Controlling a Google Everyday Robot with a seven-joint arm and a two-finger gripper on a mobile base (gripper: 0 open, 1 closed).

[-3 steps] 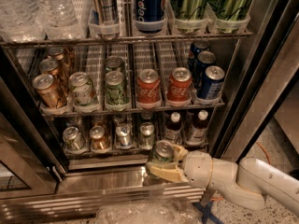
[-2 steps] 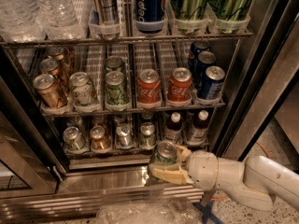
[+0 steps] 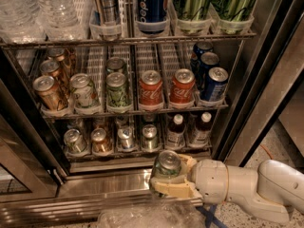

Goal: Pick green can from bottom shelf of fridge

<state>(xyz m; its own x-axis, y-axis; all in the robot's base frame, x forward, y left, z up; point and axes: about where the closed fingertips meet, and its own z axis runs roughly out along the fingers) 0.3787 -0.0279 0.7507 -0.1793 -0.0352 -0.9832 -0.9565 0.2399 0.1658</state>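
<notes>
My gripper (image 3: 167, 178) is shut on the green can (image 3: 167, 164), a small can with a silver top and pull tab. It holds the can upright in front of the fridge (image 3: 266, 89), just outside and below the bottom shelf (image 3: 137, 153), over the shiny steel base panel (image 3: 104, 184). The white arm comes in from the lower right. The bottom shelf holds several small cans and two brown white-capped bottles (image 3: 175, 129) at its right end.
The rack above is fronted by red Coca-Cola cans (image 3: 151, 90), leaf-patterned cans (image 3: 117, 91), bronze cans and blue Pepsi cans (image 3: 213, 84). The top rack holds water bottles and tall olive-green cans (image 3: 191, 1). The dark door frame (image 3: 247, 108) stands right. A clear plastic bag (image 3: 147, 218) lies below.
The gripper has drawn slightly back toward the camera with the green can in it. The cans and bottles on the racks have not moved.
</notes>
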